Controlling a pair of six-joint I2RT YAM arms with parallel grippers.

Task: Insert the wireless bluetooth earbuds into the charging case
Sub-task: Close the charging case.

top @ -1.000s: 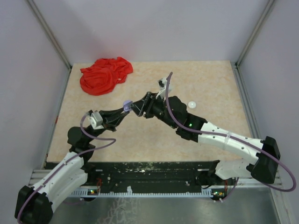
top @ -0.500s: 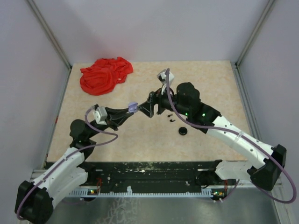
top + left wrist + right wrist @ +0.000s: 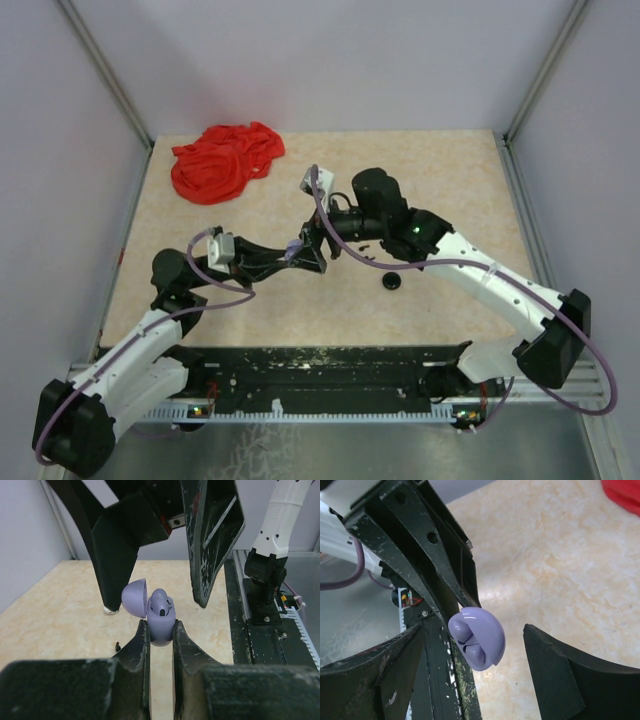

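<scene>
Holding an open lavender charging case (image 3: 161, 622) aloft.
The left fingers (image 3: 141, 647) clamp its base, earbud (image 3: 160, 605) inside; the right fingers (image 3: 555, 670) flank it, spread wide and empty.

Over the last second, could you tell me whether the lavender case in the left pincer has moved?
Yes. The lavender case, held in the left pincer, has shifted rightward and down the overhead view, farther from the red cloth.
</scene>
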